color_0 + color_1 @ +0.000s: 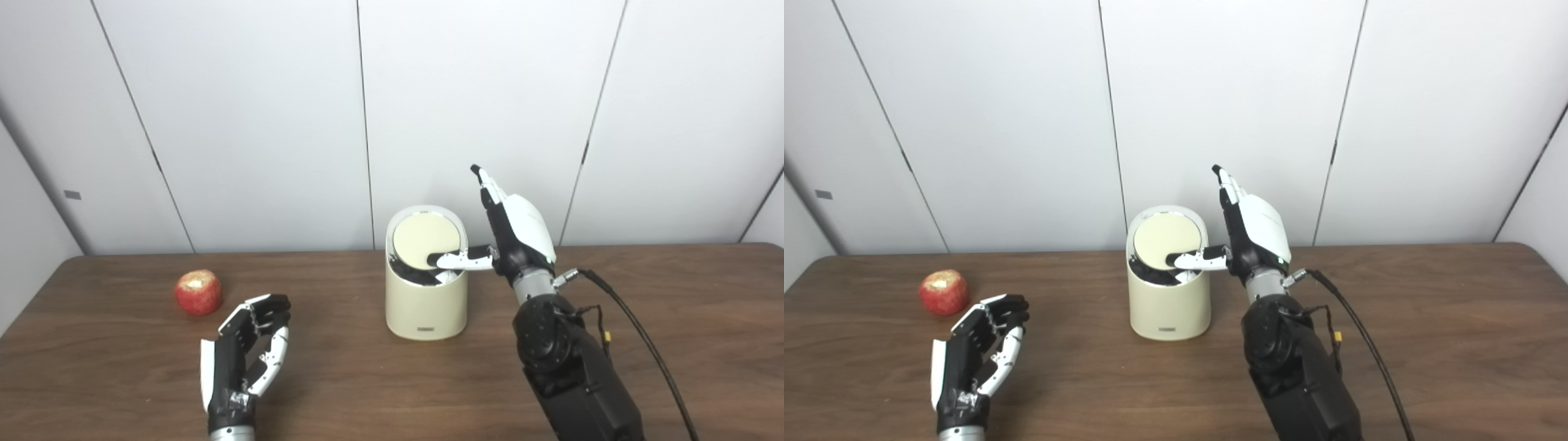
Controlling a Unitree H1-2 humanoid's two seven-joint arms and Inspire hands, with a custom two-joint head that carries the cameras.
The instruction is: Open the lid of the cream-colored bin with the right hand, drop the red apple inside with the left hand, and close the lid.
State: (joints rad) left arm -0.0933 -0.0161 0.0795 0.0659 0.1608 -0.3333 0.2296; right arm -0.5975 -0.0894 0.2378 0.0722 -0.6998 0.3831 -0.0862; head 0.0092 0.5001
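The brown wooden desk [674, 318] carries a red apple [198, 292] just beyond the left hand [245, 358], and a cream-colored bin [425, 288] beside the right hand [517, 236].

Dark wooden table [122, 380] before white wall panels [245, 122] (thin dark seams)

Two head cameras, side by side, look down and forward over the desk [392, 392] toward a white panelled wall [1225, 92] — both share the whole scene, offset slightly sideways, arms entering from the bottom edge.
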